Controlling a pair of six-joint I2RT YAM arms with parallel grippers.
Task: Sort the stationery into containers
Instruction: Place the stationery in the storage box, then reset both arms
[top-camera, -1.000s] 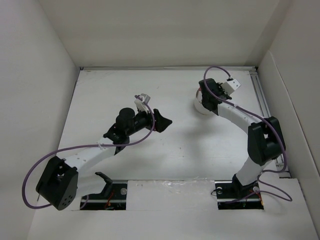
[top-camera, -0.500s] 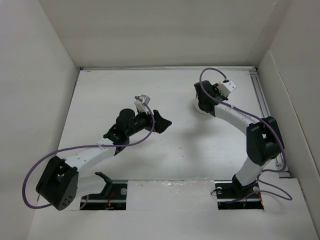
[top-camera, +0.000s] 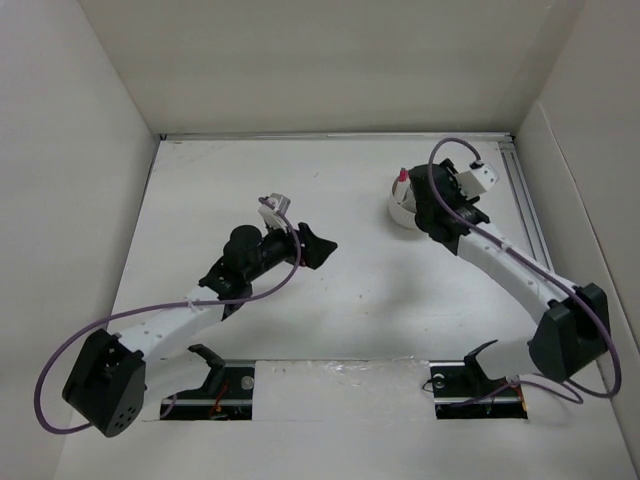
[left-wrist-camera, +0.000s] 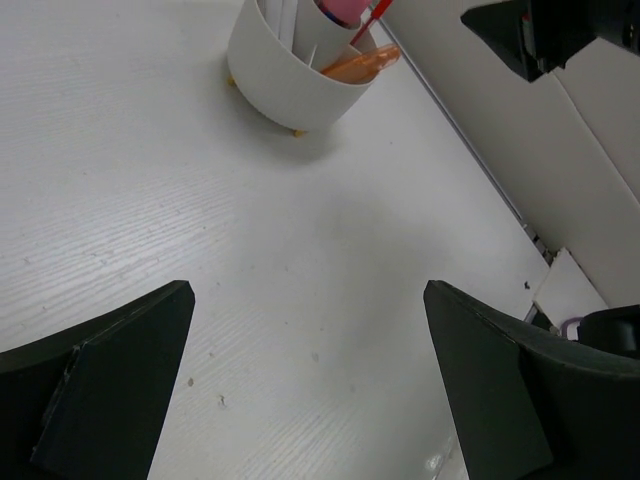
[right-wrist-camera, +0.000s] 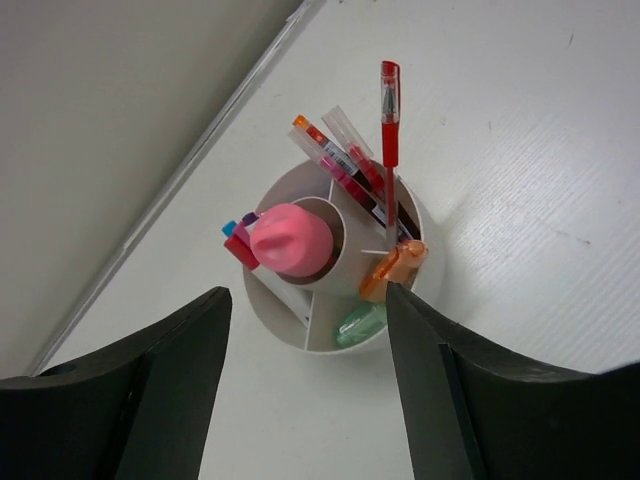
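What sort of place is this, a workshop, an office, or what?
Probably a lab test cell for robots: plain white panels box in a white table, a left arm and a right arm are mounted at its near edge, and a tub of pens sits as practice material.

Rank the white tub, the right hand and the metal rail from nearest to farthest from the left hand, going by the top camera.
From the left hand:
1. white tub, off to its right.
2. right hand, just beyond, overlapping the tub's right side in this view.
3. metal rail, along the right edge of the table.
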